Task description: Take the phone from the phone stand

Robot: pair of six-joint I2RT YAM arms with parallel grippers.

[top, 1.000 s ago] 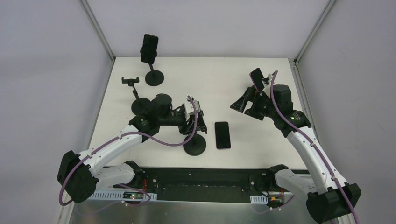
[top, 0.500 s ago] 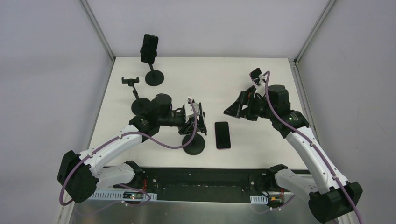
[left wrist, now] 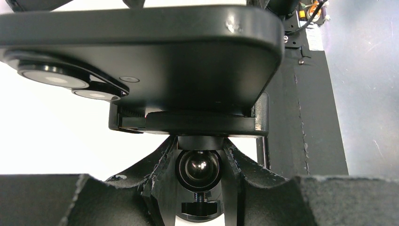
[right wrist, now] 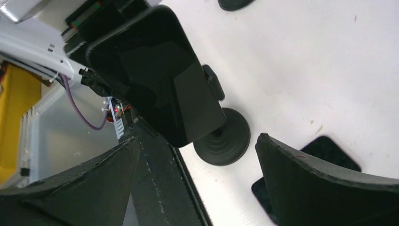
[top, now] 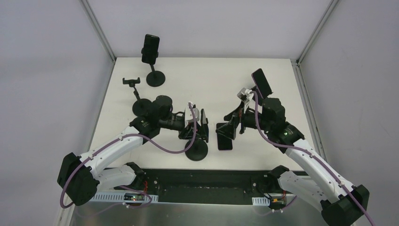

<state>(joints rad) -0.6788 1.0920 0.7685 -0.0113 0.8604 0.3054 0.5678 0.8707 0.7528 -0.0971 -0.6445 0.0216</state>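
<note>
Near the middle of the near edge of the matte white tabletop (top: 211, 80), the phone (right wrist: 155, 70), a glossy black slab with rounded corners, sits gripped in the ribbed clamp (left wrist: 188, 123) of its stand (right wrist: 226, 140), which rests on a round disc base. The left tool (left wrist: 200, 147) is clenched on the stand's neck just under the clamp, its coarse black pads (left wrist: 117, 193) closing either side of a shiny ball joint (left wrist: 197, 167). The right tool (right wrist: 197, 139) is released, spread wide with its grainy fingers still short of the phone. A second phone (top: 226, 142) lies flat just beside the base. A loaded stand (top: 155, 77) and an empty stand (top: 140, 104) keep to the far left corner; bare tabletop lies open toward the far edge.
</note>
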